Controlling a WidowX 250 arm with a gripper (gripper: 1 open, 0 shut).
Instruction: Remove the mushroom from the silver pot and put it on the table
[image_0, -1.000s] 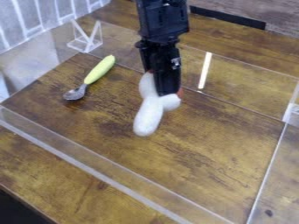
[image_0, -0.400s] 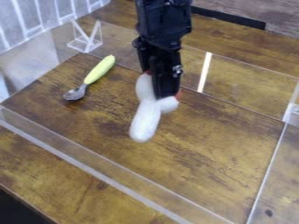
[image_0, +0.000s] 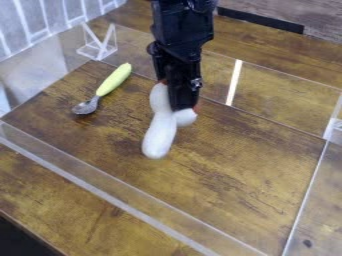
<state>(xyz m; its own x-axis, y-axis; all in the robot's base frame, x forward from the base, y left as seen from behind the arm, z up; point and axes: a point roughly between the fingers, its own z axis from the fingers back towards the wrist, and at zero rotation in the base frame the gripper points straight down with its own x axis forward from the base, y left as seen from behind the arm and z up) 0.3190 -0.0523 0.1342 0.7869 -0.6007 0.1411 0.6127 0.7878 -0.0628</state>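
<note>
Shifted slightly toward the left of the picture since a second ago, the mushroom (image_0: 163, 132) now hangs at a steeper slant, its pale lower end swung nearer the camera; nearest the lens, a clear acrylic wall panel (image_0: 134, 210) crosses the foreground, its edge cutting diagonally over the table (image_0: 254, 170), a dark brown wood-grain plank top; just beyond it, the mushroom appears as a plump, blurred white body, tilted, its low end close above the planks, though whether it touches them cannot be told; the cap is not clearly visible, the upper part being tucked into the tool above; the gripper (image_0: 177, 95), black and pointing straight down, is pinching the mushroom at its upper end, jaws pressed against it; to the left and a little farther back, well apart from the mushroom, a silver spoon (image_0: 104, 88) with a yellow-green handle lies flat on the wood, bowl toward the camera; beyond the spoon, a small clear stand (image_0: 96, 42) sits near the far-left wall; a further upright acrylic panel (image_0: 234, 82) stands to the right behind the arm; nothing lies between the mushroom and the boards beneath it.
</note>
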